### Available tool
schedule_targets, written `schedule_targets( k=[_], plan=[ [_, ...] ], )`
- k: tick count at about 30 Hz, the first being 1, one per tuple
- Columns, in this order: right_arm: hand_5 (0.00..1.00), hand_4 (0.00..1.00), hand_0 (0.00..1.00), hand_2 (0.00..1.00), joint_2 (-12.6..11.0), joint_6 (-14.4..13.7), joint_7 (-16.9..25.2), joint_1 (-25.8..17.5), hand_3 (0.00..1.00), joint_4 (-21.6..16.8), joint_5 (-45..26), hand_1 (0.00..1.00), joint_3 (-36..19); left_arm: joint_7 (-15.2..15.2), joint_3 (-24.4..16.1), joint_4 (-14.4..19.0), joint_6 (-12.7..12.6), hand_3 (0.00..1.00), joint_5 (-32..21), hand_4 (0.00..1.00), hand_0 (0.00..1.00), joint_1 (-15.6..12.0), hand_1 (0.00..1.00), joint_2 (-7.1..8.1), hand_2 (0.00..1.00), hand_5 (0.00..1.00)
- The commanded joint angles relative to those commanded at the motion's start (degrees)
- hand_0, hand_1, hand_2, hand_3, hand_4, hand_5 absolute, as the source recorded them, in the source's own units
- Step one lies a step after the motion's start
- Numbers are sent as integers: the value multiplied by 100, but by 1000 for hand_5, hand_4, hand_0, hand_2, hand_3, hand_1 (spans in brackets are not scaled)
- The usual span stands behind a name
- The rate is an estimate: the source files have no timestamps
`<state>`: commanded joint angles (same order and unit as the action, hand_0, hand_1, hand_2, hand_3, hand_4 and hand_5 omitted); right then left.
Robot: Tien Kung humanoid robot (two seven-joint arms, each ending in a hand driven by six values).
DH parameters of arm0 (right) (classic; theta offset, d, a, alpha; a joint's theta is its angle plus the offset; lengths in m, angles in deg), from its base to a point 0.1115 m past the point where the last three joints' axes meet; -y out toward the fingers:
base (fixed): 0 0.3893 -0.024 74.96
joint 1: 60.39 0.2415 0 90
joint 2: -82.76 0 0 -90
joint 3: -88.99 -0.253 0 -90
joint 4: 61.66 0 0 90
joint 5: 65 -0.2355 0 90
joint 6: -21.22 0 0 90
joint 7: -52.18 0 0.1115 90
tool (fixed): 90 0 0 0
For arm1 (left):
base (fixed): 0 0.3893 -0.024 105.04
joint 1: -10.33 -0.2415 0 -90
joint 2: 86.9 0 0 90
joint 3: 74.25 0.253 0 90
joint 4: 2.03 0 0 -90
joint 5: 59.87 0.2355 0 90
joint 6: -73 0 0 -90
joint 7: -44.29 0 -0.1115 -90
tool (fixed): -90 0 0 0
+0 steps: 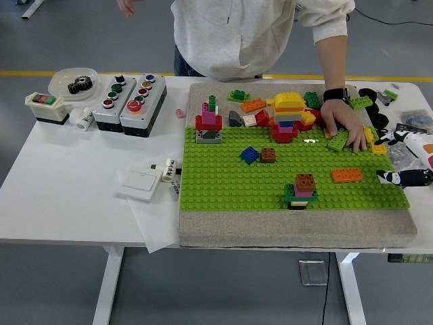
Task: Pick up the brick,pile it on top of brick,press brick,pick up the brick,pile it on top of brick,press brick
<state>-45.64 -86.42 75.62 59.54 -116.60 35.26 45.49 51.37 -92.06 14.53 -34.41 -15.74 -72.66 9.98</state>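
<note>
A green studded baseplate (pixel 223 176) lies on a grey mat. On it stand a brown-pink-green stack (pixel 301 188), an orange brick (pixel 346 175), a blue brick (pixel 249 154), a brown brick (pixel 268 155), a red-pink-green tower (pixel 209 120) and a yellow-topped tower (pixel 287 115). My right hand (pixel 396 162) comes in from the right edge, open, fingers spread over the plate's right rim where a white brick lay; that brick is hidden. A person's hand (pixel 342 125) rests on a green brick (pixel 336 141) at the back right.
Two button boxes (pixel 128 101), a bowl with a gear (pixel 74 82), a switch box (pixel 46 107) and a white switch plate (pixel 139 181) sit on the left. Loose bricks (pixel 247 105) crowd the plate's far edge. The person stands at the far side.
</note>
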Motion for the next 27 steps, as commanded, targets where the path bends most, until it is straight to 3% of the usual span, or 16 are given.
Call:
schedule_targets(
  k=[10, 21, 26, 27],
  plan=[
    [183, 794, 724, 698, 189, 312, -40, 492, 642, 167, 42, 655, 694, 20, -17, 7, 29, 647, 39, 739, 716, 2, 707, -2, 763, 651],
    [220, 828, 753, 718, 541, 665, -275, 726, 679, 601, -211, 675, 812, 7, 4, 7, 19, 648, 25, 741, 713, 25, 700, 18, 758, 649],
    [220, 828, 753, 718, 579, 772, -349, 790, 679, 637, -225, 675, 852, 9, -2, 7, 22, 648, 32, 741, 713, 27, 700, 17, 758, 649],
    [261, 843, 761, 729, 588, 794, -365, 809, 709, 655, -238, 687, 871, 11, -6, 7, 24, 647, 37, 742, 713, 26, 699, 16, 760, 647]
  ],
)
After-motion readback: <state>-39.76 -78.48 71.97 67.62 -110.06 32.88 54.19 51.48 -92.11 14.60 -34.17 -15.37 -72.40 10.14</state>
